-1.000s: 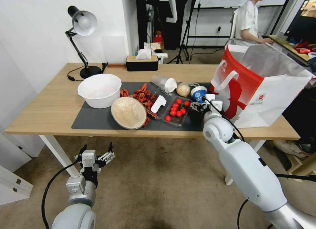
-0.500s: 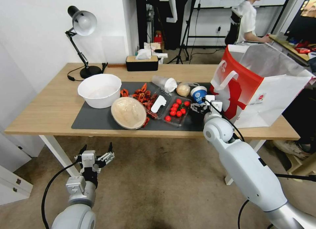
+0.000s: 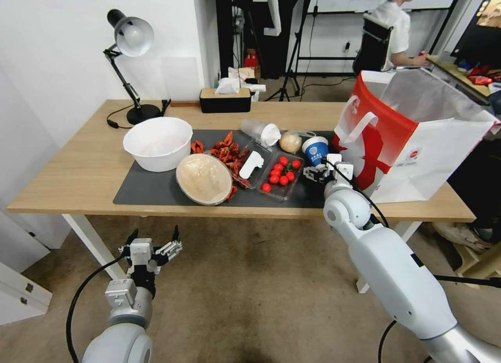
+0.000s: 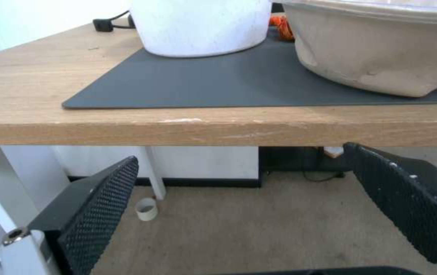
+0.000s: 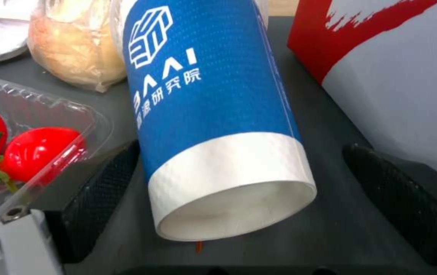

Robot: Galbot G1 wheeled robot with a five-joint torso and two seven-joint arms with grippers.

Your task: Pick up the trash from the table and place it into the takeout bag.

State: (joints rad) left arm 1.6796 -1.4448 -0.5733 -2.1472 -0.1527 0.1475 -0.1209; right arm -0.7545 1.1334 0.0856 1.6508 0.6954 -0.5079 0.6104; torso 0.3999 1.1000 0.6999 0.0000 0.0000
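The right end effector (image 5: 229,198) is reaching to the blue-and-white paper cup (image 3: 314,150), fingers (image 5: 101,191) apart either side — the cup is tilting, base lifted off the mat, beside the takeout bag (image 3: 412,138). Cherry tomatoes are sitting in the clear tray (image 3: 281,176). The left end effector (image 3: 151,248) is hanging open below the table (image 3: 78,175).

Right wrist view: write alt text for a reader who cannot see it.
A blue-and-white paper cup sits tilted between the open right end effector's fingers, on the dark mat. Cherry tomatoes and the red-and-white bag flank it.
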